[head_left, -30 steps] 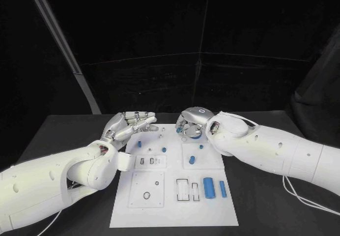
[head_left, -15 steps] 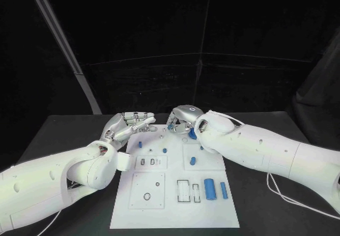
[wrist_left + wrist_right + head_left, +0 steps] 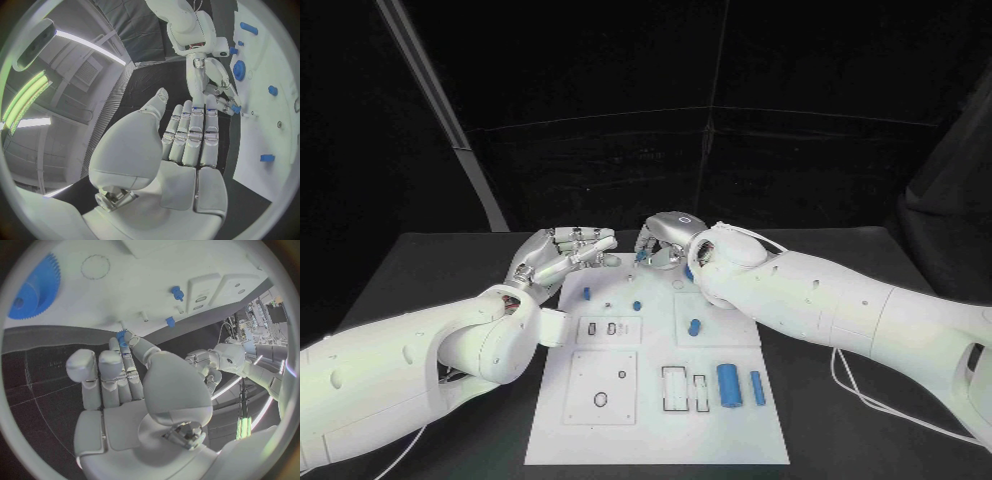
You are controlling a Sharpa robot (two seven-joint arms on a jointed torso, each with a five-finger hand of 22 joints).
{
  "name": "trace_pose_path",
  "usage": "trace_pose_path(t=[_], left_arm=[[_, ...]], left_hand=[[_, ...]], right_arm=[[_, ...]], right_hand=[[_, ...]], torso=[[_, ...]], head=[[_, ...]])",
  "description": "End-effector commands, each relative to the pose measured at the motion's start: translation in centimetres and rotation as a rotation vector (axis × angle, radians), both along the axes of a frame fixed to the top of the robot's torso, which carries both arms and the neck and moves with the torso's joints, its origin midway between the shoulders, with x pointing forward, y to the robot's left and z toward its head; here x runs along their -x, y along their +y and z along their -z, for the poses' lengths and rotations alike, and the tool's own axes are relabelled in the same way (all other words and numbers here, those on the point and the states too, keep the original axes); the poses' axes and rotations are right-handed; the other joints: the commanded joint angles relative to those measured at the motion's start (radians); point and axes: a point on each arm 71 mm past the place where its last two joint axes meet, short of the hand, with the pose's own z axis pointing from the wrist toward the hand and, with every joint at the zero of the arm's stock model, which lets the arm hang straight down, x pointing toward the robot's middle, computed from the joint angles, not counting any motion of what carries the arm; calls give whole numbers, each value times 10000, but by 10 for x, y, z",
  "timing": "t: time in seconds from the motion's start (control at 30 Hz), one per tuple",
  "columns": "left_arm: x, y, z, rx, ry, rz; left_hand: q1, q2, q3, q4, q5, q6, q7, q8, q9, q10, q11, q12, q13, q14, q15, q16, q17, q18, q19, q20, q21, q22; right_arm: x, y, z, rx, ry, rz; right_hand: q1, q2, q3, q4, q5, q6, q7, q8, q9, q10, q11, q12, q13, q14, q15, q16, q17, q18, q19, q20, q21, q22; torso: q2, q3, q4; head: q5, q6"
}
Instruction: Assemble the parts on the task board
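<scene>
Head view: the white task board (image 3: 653, 400) lies mid-table (image 3: 430, 270), with blue parts (image 3: 727, 383) scattered over it. The right robot hand (image 3: 664, 243) hovers over the board's far edge, pinching a small blue part (image 3: 122, 337) in its fingertips. The left robot hand (image 3: 564, 253) hovers over the board's far left corner, fingers extended together, holding nothing.

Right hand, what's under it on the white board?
The right hand hangs over the far edge of the white task board, pinching a small blue part at its fingertips. In the head view the board beneath the hand is hidden.
</scene>
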Motion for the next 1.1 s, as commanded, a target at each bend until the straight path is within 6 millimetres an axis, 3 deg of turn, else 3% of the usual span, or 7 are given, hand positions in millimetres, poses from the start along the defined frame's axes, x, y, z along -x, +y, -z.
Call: trace_pose_path(t=[0.03,0.17,0.73,1.1], left_arm=[[0,-2,-2,45,-88,148],[0,-2,-2,48,-84,159],[-1,-2,-4,44,-104,172],[-1,-3,-4,48,-85,210]], left_hand=[[11,79,6,-49,14,42,50,-62,-15,0,38,-51,-14,30,54,-12,14,126,55,15,-44,-17],[11,79,6,-49,14,42,50,-62,-15,0,38,-51,-14,30,54,-12,14,126,55,15,-44,-17],[11,79,6,-49,14,42,50,-62,-15,0,38,-51,-14,30,54,-12,14,126,55,15,-44,-17],[11,79,6,-49,14,42,50,-62,-15,0,38,-51,-14,30,54,-12,14,126,55,15,-44,-17]], right_arm=[[-2,2,0,100,153,53],[-3,5,1,206,286,46],[-4,15,5,530,593,-61],[-7,19,4,462,310,196]], right_hand=[[19,-113,31,12,23,-40,44,-29,-6,-54,2,-45,-12,107,19,62,5,-78,11,68,37,13],[16,-122,37,19,23,-46,46,-32,-7,-65,5,-47,-12,105,21,68,8,-77,7,71,39,12],[-13,-178,68,67,14,-86,59,-41,-13,-116,21,-46,-12,83,36,78,-18,-76,-14,86,53,17],[-97,-434,192,233,-54,-454,141,-75,-57,-489,123,-56,-22,-102,123,-171,-474,0,-316,165,-109,-354]], torso=[[-6,-6,-3],[-2,4,1],[32,-14,-13],[33,-16,-11]], head=[[13,-3],[39,-32],[69,-93],[73,-86]])
